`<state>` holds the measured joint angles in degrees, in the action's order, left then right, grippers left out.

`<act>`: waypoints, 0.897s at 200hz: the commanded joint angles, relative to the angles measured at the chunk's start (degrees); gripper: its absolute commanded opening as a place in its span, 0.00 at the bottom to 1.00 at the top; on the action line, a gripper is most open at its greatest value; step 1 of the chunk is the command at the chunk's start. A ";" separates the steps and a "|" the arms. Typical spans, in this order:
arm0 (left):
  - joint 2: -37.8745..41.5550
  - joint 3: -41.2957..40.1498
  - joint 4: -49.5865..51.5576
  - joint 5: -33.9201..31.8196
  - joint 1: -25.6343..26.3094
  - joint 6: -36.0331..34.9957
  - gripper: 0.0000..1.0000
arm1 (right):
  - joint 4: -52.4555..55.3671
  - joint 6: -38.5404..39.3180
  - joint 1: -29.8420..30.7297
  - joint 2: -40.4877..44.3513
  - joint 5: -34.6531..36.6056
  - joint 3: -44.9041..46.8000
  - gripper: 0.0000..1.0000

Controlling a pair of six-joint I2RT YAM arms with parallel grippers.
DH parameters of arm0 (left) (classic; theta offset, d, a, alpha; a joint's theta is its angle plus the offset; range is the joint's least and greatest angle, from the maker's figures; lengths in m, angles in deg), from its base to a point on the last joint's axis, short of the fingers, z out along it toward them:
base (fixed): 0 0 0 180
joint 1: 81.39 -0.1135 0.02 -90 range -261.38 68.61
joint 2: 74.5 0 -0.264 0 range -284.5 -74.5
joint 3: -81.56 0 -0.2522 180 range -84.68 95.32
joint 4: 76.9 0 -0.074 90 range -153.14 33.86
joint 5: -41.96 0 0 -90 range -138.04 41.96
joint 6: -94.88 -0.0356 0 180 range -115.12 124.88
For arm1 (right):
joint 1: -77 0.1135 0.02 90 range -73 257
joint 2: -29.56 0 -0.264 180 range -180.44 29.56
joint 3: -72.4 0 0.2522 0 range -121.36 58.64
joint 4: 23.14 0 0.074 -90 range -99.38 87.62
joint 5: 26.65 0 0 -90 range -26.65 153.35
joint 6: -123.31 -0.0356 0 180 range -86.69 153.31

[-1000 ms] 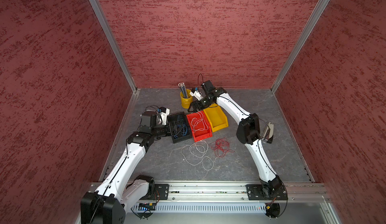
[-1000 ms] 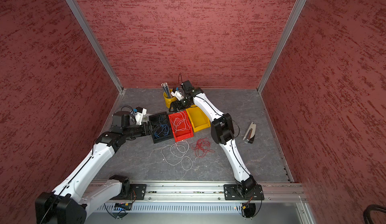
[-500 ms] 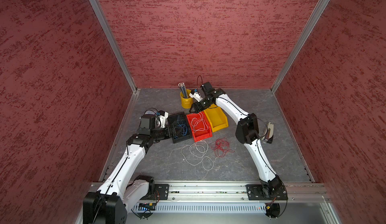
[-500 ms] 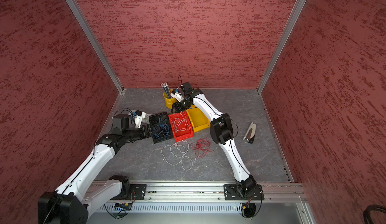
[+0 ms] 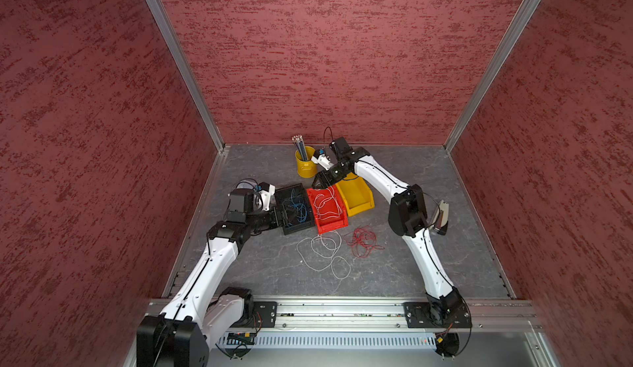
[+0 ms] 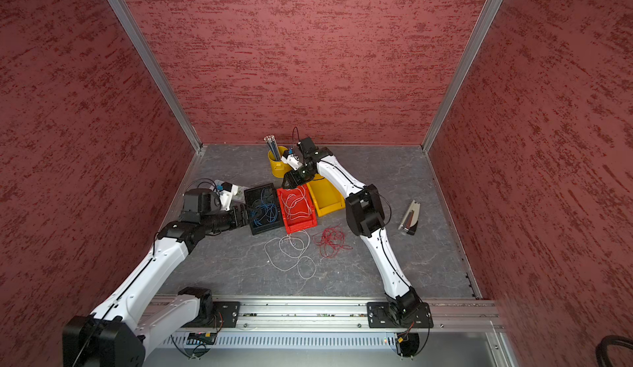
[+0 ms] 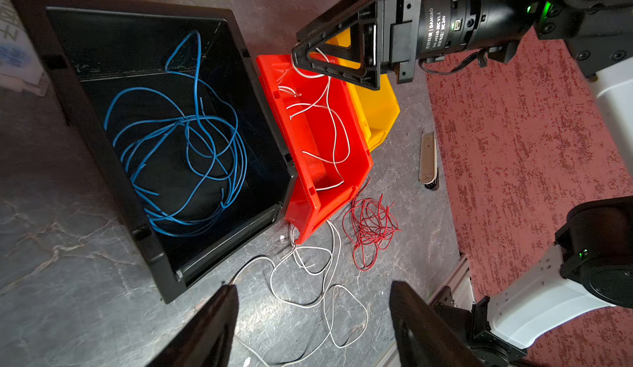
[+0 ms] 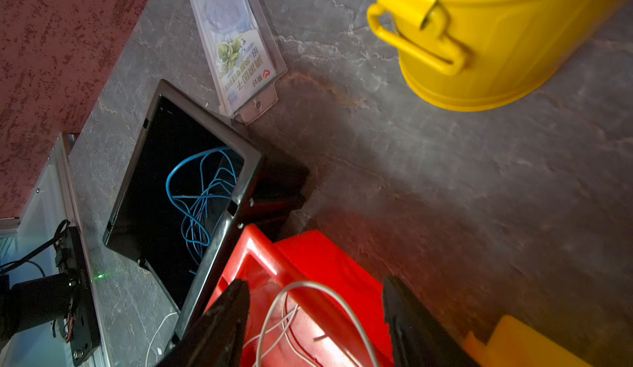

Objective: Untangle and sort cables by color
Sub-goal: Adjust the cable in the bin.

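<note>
Top views, both: red bin (image 5: 334, 227) stands mid-floor, with a black bin (image 5: 298, 229) against one long side and a yellow bin (image 5: 361, 208) against the other. Blue cables (image 5: 297, 208) lie inside the black bin; white cables (image 5: 324, 204) lie inside the red bin. Loose white cables (image 5: 323, 253) sprawl on the floor just in front of the red bin's near end, one strand running up against it. Red cables (image 5: 363, 242) lie bunched beside them, near the red bin's near corner on the yellow-bin side. Yellow cup (image 5: 306, 167) holding pencils (image 5: 299, 144) stands beyond the red bin's far end. Metal tool (image 6: 409, 216) lies well apart from the red bin, past the yellow bin and the right arm's elbow. Left gripper (image 5: 286, 215) hangs over the black bin's outer edge, right gripper (image 5: 322, 181) over the red bin's far end.

Left wrist view: left gripper (image 7: 311, 290) stands wide, nothing between its fingers. Right gripper (image 7: 301, 45) blocks the red bin's far end; a white strand runs under its tip.

Right wrist view: right gripper (image 8: 315, 285) has jaws apart, a white loop arching free between them, not pinched. Printed packet (image 8: 239, 50) lies by the black bin's far corner.

Against one second earlier: right gripper has come slightly closer to the red bin's far end; left arm and floor cables lie much as before.
</note>
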<state>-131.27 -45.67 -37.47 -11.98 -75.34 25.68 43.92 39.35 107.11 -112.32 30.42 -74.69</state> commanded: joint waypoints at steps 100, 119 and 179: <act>0.98 -2.43 -2.82 0.97 -0.58 1.59 0.76 | -12.53 -2.90 0.03 13.31 1.77 16.95 0.70; 1.23 -2.92 -3.15 0.78 -0.59 1.79 0.76 | -14.04 -4.23 0.05 14.40 1.76 20.58 0.68; 1.05 -3.24 -3.55 1.39 -0.59 1.70 0.79 | -18.74 -6.44 0.19 16.05 1.76 27.79 0.59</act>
<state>-130.72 -48.71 -39.92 -11.70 -75.34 27.56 27.24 34.48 107.13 -97.24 32.63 -49.06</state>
